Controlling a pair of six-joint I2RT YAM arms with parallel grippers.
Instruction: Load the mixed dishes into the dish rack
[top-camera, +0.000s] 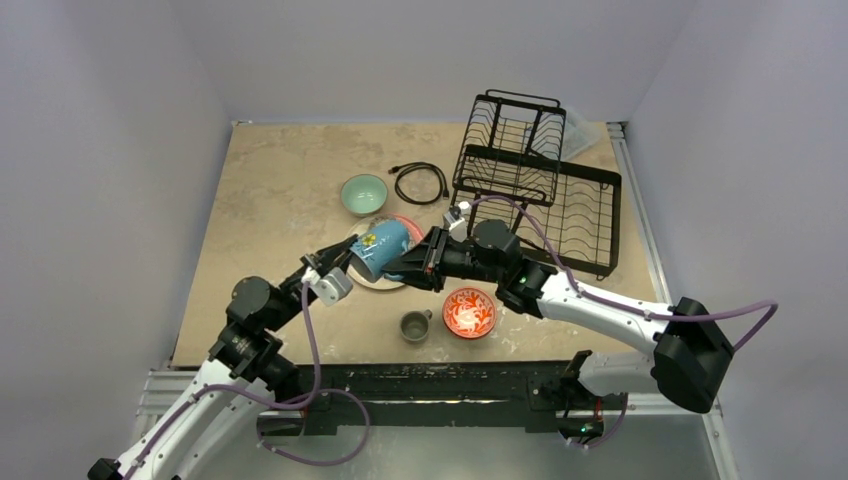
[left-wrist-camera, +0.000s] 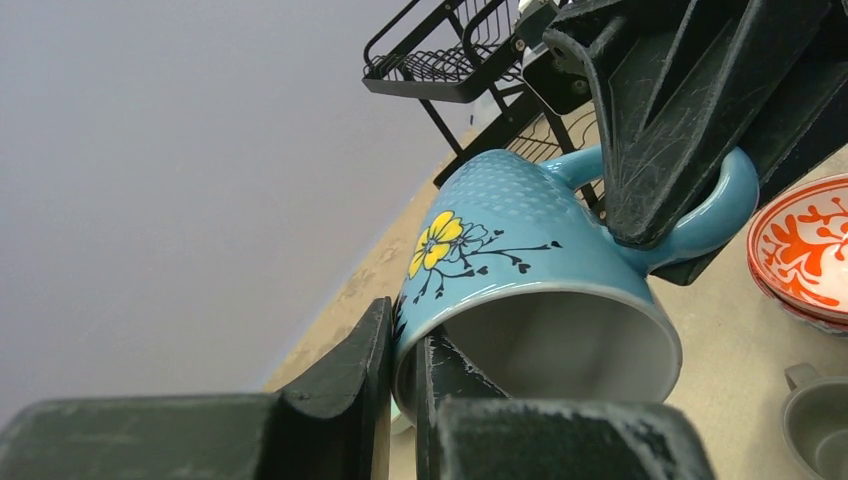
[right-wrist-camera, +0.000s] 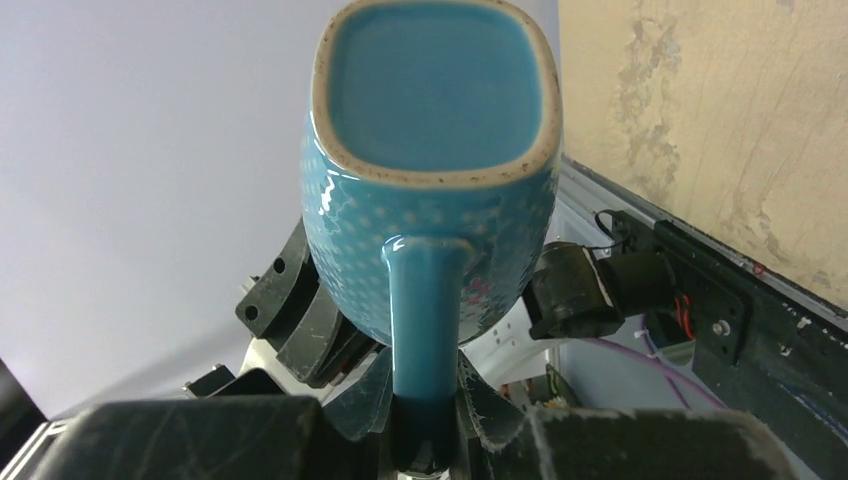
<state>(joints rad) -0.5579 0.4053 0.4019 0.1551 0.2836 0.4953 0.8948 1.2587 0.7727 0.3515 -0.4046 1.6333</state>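
Above the middle of the desk, the blue cup (top-camera: 383, 248) is hanging clear of the surface, over the large cream-and-pink plate (top-camera: 372, 284), with both arms on it.

- Left pincer (left-wrist-camera: 405, 350): almost fully closed, pinching the cup wall at the rim, one finger inside the mouth and one outside.
- Right pincer (right-wrist-camera: 425, 400): narrowed onto the cup's handle. In the right wrist view the handle is running straight down between the two fingers, which are sitting against it on either side. It reads as a grip, though how firm I cannot tell.
- Cup axis: lying tilted, close to level, with the mouth pointing toward the near left corner and the left arm, and the base pointing toward the far right. The handle is on the side facing the right arm.
- Dish rack (top-camera: 540, 190): standing at the far right corner of the desk, on the base side of the cup and well apart from it. The right arm is the nearer one.

Judgement: this is looking like a handover. The left pincer needs to release the rim before the right carries the cup base-first toward the rack.
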